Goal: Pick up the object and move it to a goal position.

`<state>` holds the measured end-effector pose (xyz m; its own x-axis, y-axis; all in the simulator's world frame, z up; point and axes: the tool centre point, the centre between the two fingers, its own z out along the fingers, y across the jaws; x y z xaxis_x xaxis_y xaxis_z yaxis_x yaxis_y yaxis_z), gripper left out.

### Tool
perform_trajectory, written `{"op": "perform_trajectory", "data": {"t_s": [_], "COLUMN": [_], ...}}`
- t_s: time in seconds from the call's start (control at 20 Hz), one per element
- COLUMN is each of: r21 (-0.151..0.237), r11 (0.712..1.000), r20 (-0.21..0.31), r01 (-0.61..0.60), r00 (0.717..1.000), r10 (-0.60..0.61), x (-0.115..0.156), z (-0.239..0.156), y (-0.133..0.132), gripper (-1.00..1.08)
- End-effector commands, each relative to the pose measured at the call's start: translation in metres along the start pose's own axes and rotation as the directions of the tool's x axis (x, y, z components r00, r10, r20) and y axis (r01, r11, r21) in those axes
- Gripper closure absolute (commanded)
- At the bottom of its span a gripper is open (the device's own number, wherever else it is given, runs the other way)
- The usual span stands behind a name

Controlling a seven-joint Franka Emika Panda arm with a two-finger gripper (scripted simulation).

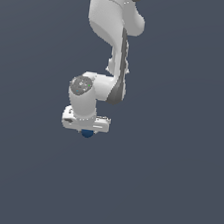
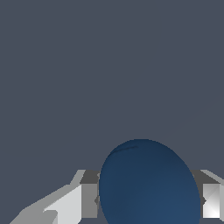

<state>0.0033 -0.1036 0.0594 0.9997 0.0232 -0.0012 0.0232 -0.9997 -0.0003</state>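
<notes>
The white Panda arm (image 1: 110, 44) comes down from the top of the exterior view over a plain grey-blue floor (image 1: 173, 192), its wrist turned so that the gripper (image 1: 87, 130) points straight down. Under the broad white hand only the lower part of the small dark blue ball (image 1: 87, 133) shows, tucked up between the fingers. In the wrist view the ball (image 2: 148, 183) fills the gap from one grey-white finger (image 2: 72, 203) to the other, and both pads appear to touch its sides, so I judge the gripper to be pinched on the ball rather than spread around it. No goal marker appears in either view, so how far the carry has to go cannot be told. The main risk is the ball itself: smooth and round, it meets each flat pad at little more than a spot, so a quick swing or a hard stop of the arm could roll it out of the pinch. Whether the pads sit on its widest line is hidden; if they grip off it, squeezing would push the ball out.
</notes>
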Motion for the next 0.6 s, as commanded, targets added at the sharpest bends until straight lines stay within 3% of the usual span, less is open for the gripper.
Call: {"op": "perform_trajectory", "data": {"t_s": [0.0, 0.55], "r21": [0.0, 0.0], "r11": [1.0, 1.0], "r20": [-0.001, -0.001], "r01": [0.0, 0.0], "r00": [1.0, 1.0], "r10": [0.0, 0.0], "x": [-0.011, -0.032], "z": [-0.005, -0.014], "y": [0.002, 0.007], "gripper": [1.08, 1.08]}}
